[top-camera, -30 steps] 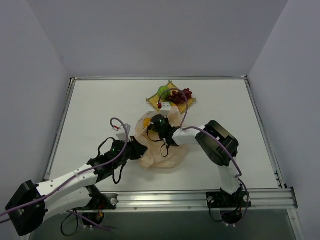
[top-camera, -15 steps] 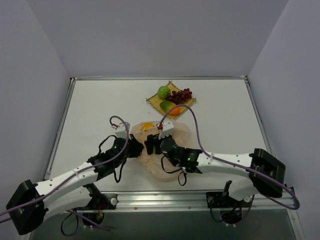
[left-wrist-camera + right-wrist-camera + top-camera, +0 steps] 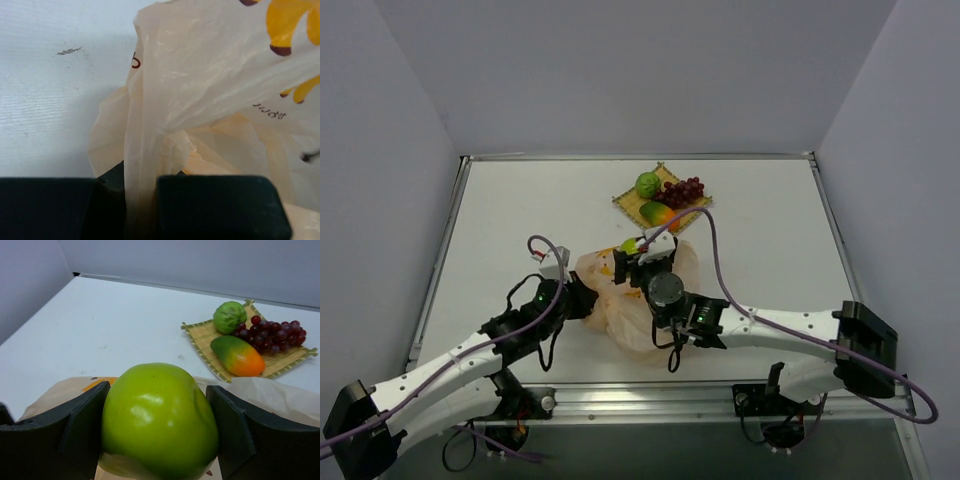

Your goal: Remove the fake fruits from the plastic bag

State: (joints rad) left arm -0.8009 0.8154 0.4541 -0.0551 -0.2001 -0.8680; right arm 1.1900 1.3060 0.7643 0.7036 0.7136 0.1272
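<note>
A round green fruit is pinched between the two fingers of the right gripper, with one dark pad pressed against each of its sides. It is held above the far edge of the plastic bag, and crumpled film is seen just below and behind it in the right wrist view. Whether its underside touches the film cannot be told.

The left gripper is clamped on a gathered fold of the bag, which is drawn upward between its two dark fingers. The bag is made of thin, pale, translucent film printed with yellow bananas, and it is slumped on the white table between the ends of the two arms.

Farther back on the table, close behind the bag, a woven tray is set at an angle. Three fruits are laid on it: a second round green fruit at its far corner, a dark red grape bunch just beside that, and a green-orange mango on the side nearest the bag
</note>
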